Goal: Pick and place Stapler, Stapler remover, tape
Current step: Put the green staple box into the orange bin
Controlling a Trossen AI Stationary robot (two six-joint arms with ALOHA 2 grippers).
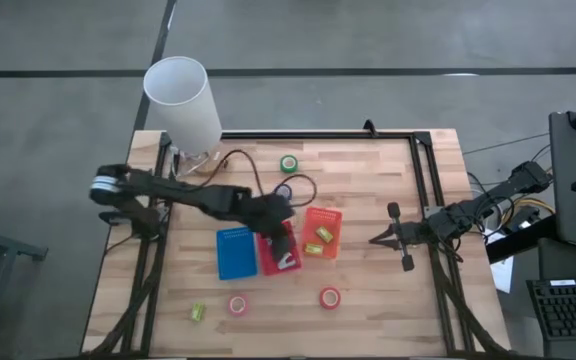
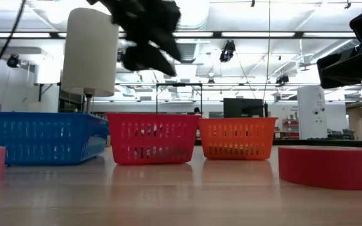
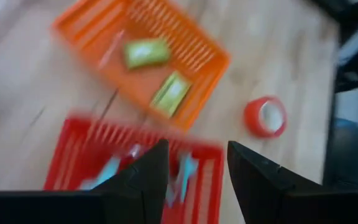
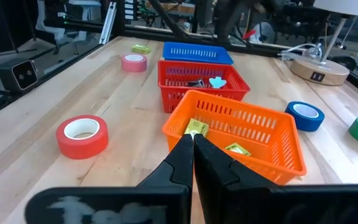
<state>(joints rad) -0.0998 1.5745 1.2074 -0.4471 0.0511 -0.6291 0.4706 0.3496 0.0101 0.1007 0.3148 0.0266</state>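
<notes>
My left gripper [image 1: 280, 222] [image 3: 194, 168] hangs open and holds nothing, above the red basket [image 1: 278, 252] [image 3: 79, 155]; in the low view it [image 2: 146, 34] is well above the baskets. The red basket holds a pale blue item [image 4: 217, 81] and a dark one [image 4: 196, 83]. The tape rolls lie flat on the table: green [image 1: 289, 163], blue [image 4: 304, 115], pink [image 1: 238, 304] and red [image 1: 329, 297] [image 3: 265, 116]. My right gripper [image 1: 376, 239] [image 4: 192, 146] is shut and waits to the right of the orange basket [image 1: 321, 232].
A blue basket [image 1: 235, 252] stands left of the red one. The orange basket holds two yellow-green blocks [image 3: 145, 53]; another block [image 1: 198, 312] lies near the table's near edge. A white lamp [image 1: 183, 100] with a cable [image 1: 253, 165] stands at the far left corner.
</notes>
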